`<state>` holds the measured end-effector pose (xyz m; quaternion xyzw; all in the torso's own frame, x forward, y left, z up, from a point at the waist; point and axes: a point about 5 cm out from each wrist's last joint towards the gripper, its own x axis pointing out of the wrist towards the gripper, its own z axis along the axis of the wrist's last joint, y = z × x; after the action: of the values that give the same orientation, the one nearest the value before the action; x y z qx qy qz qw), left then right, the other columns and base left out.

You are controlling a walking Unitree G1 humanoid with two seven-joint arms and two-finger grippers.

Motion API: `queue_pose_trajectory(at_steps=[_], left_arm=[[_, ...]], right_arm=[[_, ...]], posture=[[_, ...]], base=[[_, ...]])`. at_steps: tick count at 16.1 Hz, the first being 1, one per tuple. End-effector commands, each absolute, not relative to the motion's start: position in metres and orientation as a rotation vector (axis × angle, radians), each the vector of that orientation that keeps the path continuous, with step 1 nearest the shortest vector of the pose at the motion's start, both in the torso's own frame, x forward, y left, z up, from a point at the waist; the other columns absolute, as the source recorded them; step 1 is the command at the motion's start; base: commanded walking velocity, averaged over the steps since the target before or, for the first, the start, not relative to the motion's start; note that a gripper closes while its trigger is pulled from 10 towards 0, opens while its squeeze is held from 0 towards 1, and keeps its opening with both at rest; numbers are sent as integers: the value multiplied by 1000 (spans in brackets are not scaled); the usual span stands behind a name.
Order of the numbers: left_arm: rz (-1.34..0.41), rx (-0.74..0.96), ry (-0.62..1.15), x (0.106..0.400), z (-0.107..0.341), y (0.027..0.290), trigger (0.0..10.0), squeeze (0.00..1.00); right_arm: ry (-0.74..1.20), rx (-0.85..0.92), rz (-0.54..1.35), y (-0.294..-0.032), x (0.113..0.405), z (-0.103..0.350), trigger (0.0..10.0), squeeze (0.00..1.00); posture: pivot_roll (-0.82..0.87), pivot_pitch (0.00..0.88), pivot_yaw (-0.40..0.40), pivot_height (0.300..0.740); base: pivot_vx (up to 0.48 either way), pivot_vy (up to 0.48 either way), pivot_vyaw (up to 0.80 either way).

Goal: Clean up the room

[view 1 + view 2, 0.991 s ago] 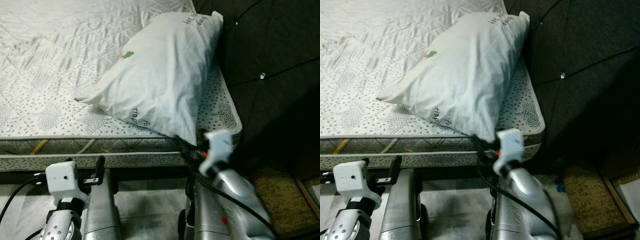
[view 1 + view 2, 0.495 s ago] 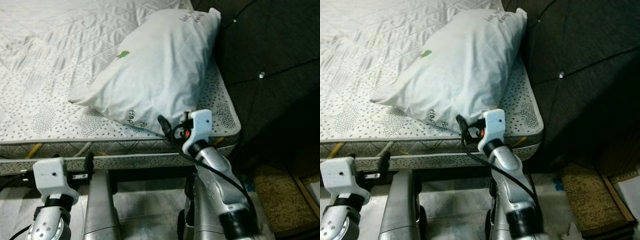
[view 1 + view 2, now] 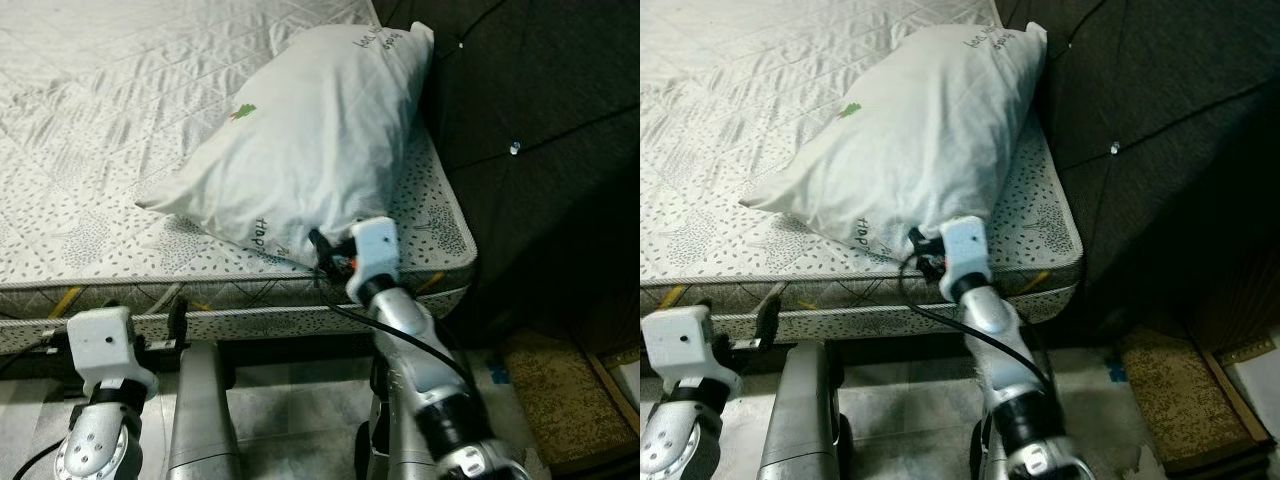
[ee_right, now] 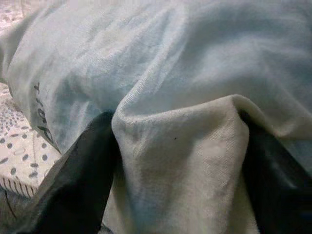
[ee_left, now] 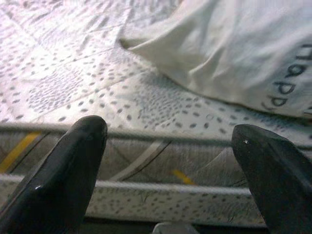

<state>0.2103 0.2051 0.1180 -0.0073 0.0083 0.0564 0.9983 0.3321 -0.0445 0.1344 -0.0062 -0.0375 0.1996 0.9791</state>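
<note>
We are seeing a white pillow [image 3: 310, 140] that is carrying a small green tree mark and dark grey letters. The mattress [image 3: 120, 120] is showing a white quilted top with grey dots, and its side band is showing grey with yellow stripes. The headboard [image 3: 540, 150] is looking dark grey. Our arms are shining silver, with black fingers [image 5: 68, 170].

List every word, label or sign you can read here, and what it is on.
"Happy": dark lettering near the lower edge of the pillow; the whole word shows in the left wrist view.
Second line of dark lettering at the pillow's top corner: too small and tilted to read.
Small green tree-like mark on the pillow: a picture, no text.
Mattress: dotted pattern, no text.
</note>
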Motion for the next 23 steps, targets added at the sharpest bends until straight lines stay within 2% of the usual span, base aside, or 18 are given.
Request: queue_pose_trajectory(at_steps=[1,11,14,17,20,23], left_arm=[[69,-13,32,208,116,201,10000,0],[2,16,22,210,115,191,10000,0],[6,35,13,211,115,189,10000,0],[-4,37,0,216,116,186,10000,0],[-3,43,-14,219,117,187,10000,0],[8,45,-22,221,117,189,10000,0]], right_arm=[[-74,-18,412,-37,333,133,0,0],[-86,-2,390,-41,347,133,0,0],[-75,-15,437,-36,347,131,0,0],[-36,-58,599,-26,348,127,0,0],[-61,-102,623,-39,367,148,0,0],[-56,-98,566,-56,384,165,0,0]], posture=[[97,168,-33,508],[89,169,-24,508],[91,165,-28,508],[88,157,-34,508],[86,142,-49,508],[94,141,-49,508]], base=[[0,0,0],[0,0,0],[0,0,0],[0,0,0],[0,0,0],[0,0,0]])
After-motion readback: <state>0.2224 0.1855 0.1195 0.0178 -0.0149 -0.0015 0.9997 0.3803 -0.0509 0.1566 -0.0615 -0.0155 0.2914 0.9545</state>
